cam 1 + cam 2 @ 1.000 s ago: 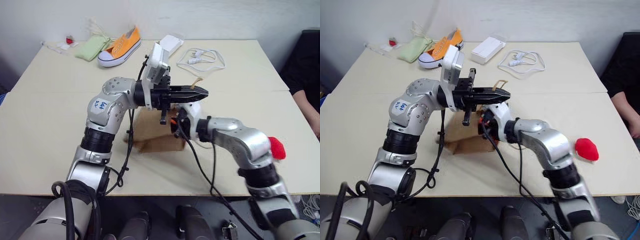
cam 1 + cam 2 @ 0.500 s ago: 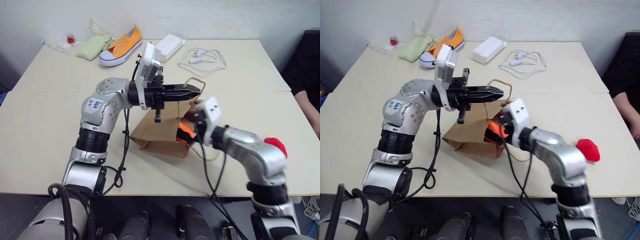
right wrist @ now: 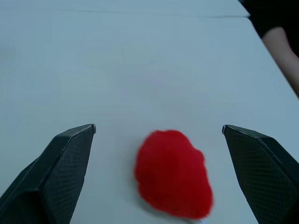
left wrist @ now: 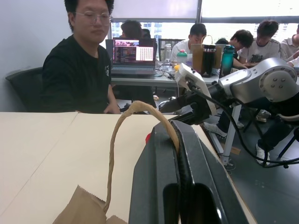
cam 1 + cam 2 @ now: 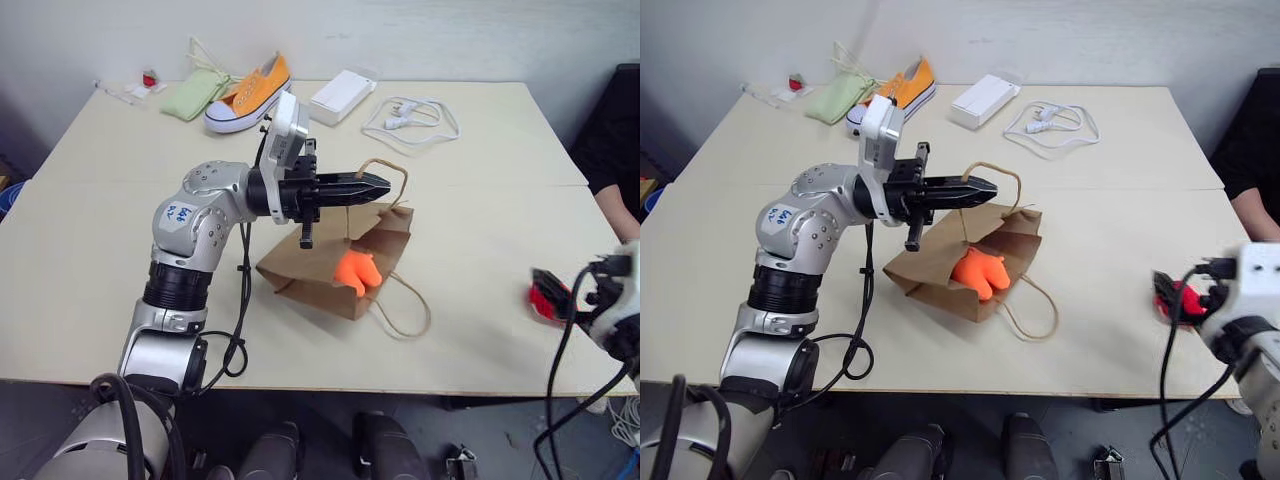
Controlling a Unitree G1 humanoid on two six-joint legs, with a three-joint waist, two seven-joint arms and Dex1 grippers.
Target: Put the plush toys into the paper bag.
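Bag [image 5: 330,270]: orange toy [image 5: 357,270] inside.
Remaining: red toy [image 3: 173,173] on bench [image 5: 120,250].
Left hand [image 5: 383,182]: pinching bag handle [image 4: 122,140].
Right hand [image 3: 159,135]: spread wide, empty.

Bag mouth: the paper bag [image 5: 330,262] lies at frame centre, its opening facing right. The orange plush toy [image 5: 357,271] sits in that opening and partly blocks it. The left gripper [image 5: 372,183], shut on the upper handle [image 5: 388,170], crosses above the bag. The lower handle [image 5: 408,312] loops onto the table [image 5: 480,250] just right of the mouth.

Right of the bag the tabletop is bare as far as the red plush toy [image 3: 173,173], which lies between the wide-open fingers [image 3: 60,163] of the right gripper [image 3: 159,135].

Upper frame: sneaker [image 5: 250,92], white box [image 5: 343,95] and cable [image 5: 412,115] stand well apart from the bag.
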